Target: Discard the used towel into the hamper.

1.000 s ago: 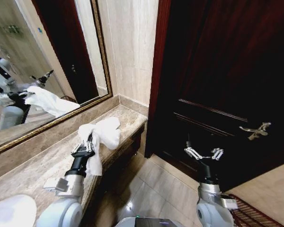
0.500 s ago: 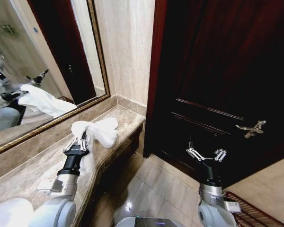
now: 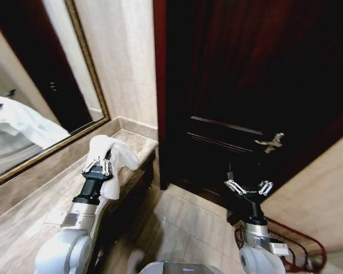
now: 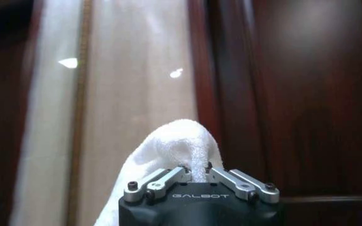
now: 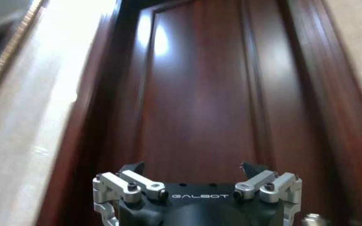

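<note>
A white towel (image 3: 115, 155) hangs from my left gripper (image 3: 98, 166), which is shut on it above the end of the marble counter (image 3: 28, 205). In the left wrist view the towel (image 4: 176, 141) bulges up between the closed fingers of the left gripper (image 4: 195, 168). My right gripper (image 3: 247, 186) stands open and holds nothing, low in front of the dark door; the right wrist view shows this gripper (image 5: 192, 167) with its fingers spread. The hamper (image 3: 304, 242), a reddish-brown wire basket, sits on the floor at the lower right, partly behind my right arm.
A dark wooden door (image 3: 246, 85) with a metal handle (image 3: 271, 141) stands straight ahead. A gold-framed mirror (image 3: 28, 114) lines the wall on the left above the counter. Tiled floor (image 3: 183, 228) lies between the counter and the hamper.
The whole head view has swung to the right, bringing more of the hamper into sight. The left gripper still holds the towel, now bunched closer over it.
</note>
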Motion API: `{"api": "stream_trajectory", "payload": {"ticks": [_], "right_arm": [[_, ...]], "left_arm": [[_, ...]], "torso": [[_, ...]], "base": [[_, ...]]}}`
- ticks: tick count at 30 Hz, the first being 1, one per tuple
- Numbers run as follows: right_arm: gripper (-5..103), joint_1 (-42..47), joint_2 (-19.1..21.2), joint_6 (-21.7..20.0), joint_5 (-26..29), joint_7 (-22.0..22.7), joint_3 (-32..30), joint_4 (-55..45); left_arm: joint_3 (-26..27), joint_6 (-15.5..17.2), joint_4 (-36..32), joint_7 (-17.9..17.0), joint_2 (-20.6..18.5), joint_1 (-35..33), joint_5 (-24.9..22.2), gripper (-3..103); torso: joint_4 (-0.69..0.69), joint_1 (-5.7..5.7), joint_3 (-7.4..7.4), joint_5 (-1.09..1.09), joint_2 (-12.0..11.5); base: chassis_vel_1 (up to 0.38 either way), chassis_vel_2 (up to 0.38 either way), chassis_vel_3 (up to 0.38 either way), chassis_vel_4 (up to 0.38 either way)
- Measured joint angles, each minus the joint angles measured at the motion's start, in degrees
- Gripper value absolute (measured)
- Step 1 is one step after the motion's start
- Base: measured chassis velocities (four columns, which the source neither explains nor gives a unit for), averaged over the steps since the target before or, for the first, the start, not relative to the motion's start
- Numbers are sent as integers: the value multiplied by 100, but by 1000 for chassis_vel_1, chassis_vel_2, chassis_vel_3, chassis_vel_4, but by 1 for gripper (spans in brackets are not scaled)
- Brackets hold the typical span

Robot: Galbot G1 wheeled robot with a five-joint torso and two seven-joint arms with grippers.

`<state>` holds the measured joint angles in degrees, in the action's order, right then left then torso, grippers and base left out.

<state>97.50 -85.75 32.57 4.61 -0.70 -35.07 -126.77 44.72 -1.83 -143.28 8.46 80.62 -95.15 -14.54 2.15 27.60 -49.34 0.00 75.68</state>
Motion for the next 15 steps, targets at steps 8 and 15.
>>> {"api": "stream_trajectory", "payload": {"ticks": [8,15], "right_arm": [[100,-104,-27,-15,-55,37,-19,167],[100,-170,98,-135,22,195,-137,247]], "left_arm": [[-7,-49,91,45,-168,202,-216,2],[-96,-135,268,91,-150,308,-257,2]], "torso": [[-1,0,0,-1,0],[1,0,0,0,0]], "base": [[-118,-122,-134,-132],[-120,-110,-119,-125]]}}
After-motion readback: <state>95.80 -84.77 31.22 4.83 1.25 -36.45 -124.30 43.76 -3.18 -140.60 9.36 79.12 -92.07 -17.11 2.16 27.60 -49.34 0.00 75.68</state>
